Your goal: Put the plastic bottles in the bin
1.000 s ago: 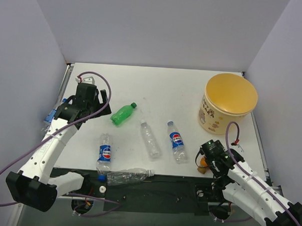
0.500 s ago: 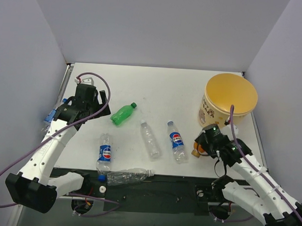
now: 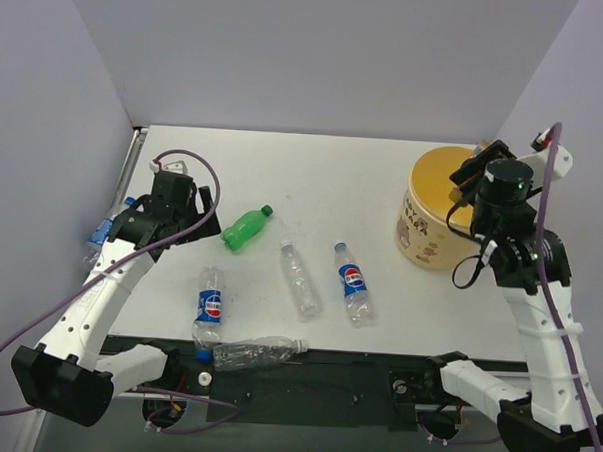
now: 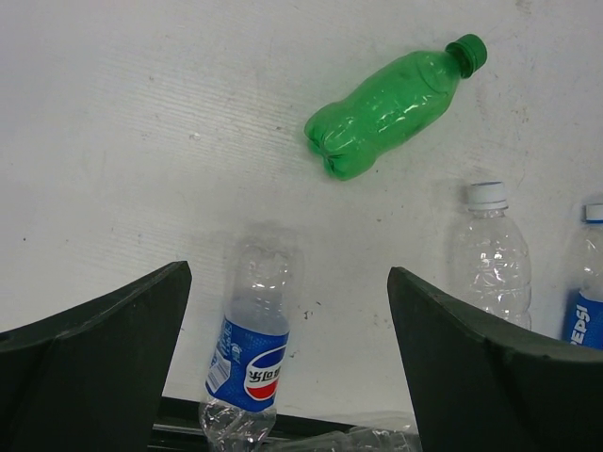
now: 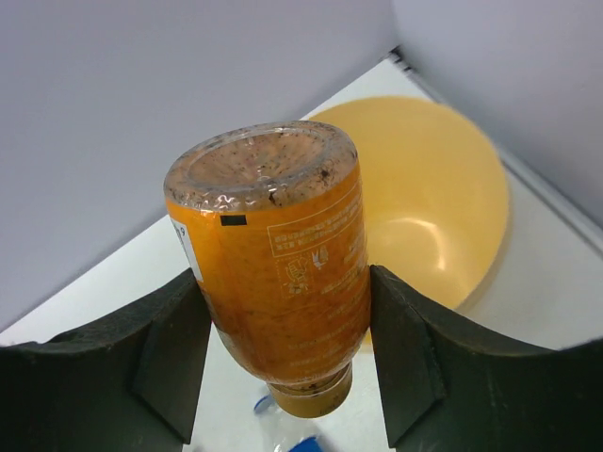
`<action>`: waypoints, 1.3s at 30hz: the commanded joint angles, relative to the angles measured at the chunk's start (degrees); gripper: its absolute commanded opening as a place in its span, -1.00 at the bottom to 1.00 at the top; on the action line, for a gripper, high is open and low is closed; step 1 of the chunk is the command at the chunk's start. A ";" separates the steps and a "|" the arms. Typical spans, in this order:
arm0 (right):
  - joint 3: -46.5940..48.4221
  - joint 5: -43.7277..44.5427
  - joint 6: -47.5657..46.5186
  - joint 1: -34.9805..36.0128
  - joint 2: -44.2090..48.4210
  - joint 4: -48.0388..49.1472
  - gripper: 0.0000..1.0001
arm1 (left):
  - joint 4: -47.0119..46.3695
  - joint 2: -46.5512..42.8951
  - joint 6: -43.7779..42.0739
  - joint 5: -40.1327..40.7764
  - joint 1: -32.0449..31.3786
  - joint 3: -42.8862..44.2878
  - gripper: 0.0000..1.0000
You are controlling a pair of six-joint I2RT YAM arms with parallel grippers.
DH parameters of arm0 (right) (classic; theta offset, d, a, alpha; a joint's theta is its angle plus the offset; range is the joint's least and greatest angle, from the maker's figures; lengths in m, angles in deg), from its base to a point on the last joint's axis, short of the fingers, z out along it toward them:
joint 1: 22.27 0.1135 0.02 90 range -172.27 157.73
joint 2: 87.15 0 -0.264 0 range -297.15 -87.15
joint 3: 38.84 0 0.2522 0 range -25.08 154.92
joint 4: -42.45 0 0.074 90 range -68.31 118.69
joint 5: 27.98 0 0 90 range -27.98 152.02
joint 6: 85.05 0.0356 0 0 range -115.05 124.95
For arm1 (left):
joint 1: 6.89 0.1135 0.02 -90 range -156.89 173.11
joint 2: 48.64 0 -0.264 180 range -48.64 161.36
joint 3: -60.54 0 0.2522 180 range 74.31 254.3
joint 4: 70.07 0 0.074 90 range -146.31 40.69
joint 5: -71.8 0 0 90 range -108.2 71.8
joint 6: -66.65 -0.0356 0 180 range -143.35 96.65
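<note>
On the left Pepsi bottle (image 4: 249, 363), a blue label is seen in the left wrist view. It is printed with the red, white and blue Pepsi globe, and dark Chinese characters are set across its white band. The finer print at its side cannot be read. On the right Pepsi bottle (image 4: 586, 315), cut by the frame edge, white slanted letters of the word "pepsi" are shown on blue. From above, only the globe can be made out on each. On the orange bottle (image 5: 287, 273), small white print and a black bar are carried, too fine to be read. On the bin (image 3: 421, 236), a cartoon print with dark lettering is borne, not legible.
</note>
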 commanded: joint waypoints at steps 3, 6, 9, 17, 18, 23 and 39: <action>1.46 -3.32 -6.47 -11.87 -12.01 5.61 -0.10 | 4.31 -0.96 0.85 0.04 0.58 -0.25 0.95; 3.03 -4.74 -8.85 -12.85 -15.80 5.96 0.16 | 4.75 -1.14 1.03 -0.49 0.84 -1.66 0.94; 4.71 -6.67 -10.34 -12.85 -17.65 5.08 0.66 | 5.63 -0.36 1.29 -0.40 0.93 -1.84 0.94; 5.33 -8.43 -15.35 -5.23 -10.99 3.59 0.89 | 4.93 0.70 2.61 -0.84 1.28 -2.89 0.95; 4.72 -9.65 -15.79 -3.81 -10.10 3.59 0.88 | 4.84 0.70 2.78 -0.84 1.28 -2.98 0.94; -4.93 -23.90 -15.54 6.21 -7.02 3.68 0.84 | 4.23 1.05 3.31 -0.49 1.72 -2.99 0.95; -28.86 -28.39 -11.13 20.29 -23.08 9.65 0.75 | 4.67 1.58 0.15 -0.13 5.68 -1.31 0.95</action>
